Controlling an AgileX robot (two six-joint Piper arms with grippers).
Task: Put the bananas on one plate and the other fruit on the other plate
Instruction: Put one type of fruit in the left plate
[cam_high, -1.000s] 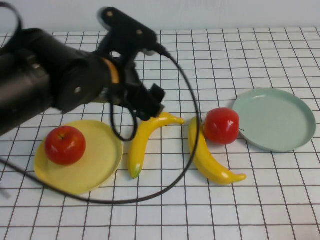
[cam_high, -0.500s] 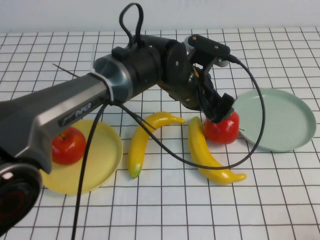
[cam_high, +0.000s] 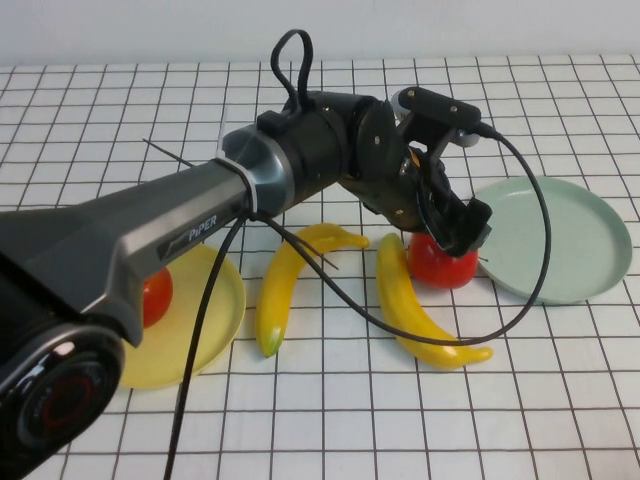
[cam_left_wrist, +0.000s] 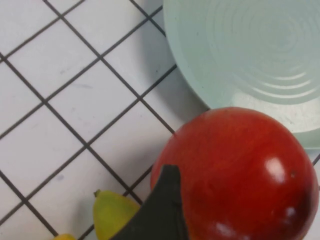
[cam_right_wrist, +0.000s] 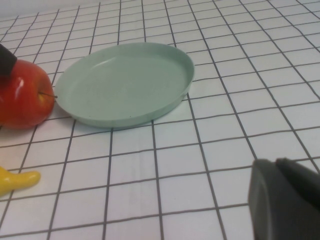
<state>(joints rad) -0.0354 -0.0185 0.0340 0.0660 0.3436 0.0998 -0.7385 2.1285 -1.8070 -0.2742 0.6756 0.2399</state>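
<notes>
My left gripper (cam_high: 453, 231) reaches across the table and sits open on top of a red apple (cam_high: 440, 264) that rests just left of the green-blue plate (cam_high: 555, 240). In the left wrist view one dark finger (cam_left_wrist: 165, 210) lies against the apple (cam_left_wrist: 235, 170), with the plate (cam_left_wrist: 250, 50) behind it. The second apple (cam_high: 155, 295) lies on the yellow plate (cam_high: 215, 300), mostly hidden by my arm. Two bananas (cam_high: 285, 285) (cam_high: 415, 315) lie on the table between the plates. My right gripper (cam_right_wrist: 285, 200) is shut, low over the table near the green-blue plate (cam_right_wrist: 125, 82).
My left arm and its black cable (cam_high: 350, 310) span the table's middle and loop over both bananas. The right wrist view shows the apple (cam_right_wrist: 22, 95) and a banana tip (cam_right_wrist: 15, 180). White gridded tabletop (cam_high: 560, 400) lies in front.
My left arm has swung from beside the yellow plate rightward across the bananas, and its gripper has come down onto the apple by the green-blue plate. The fruit has not moved.
</notes>
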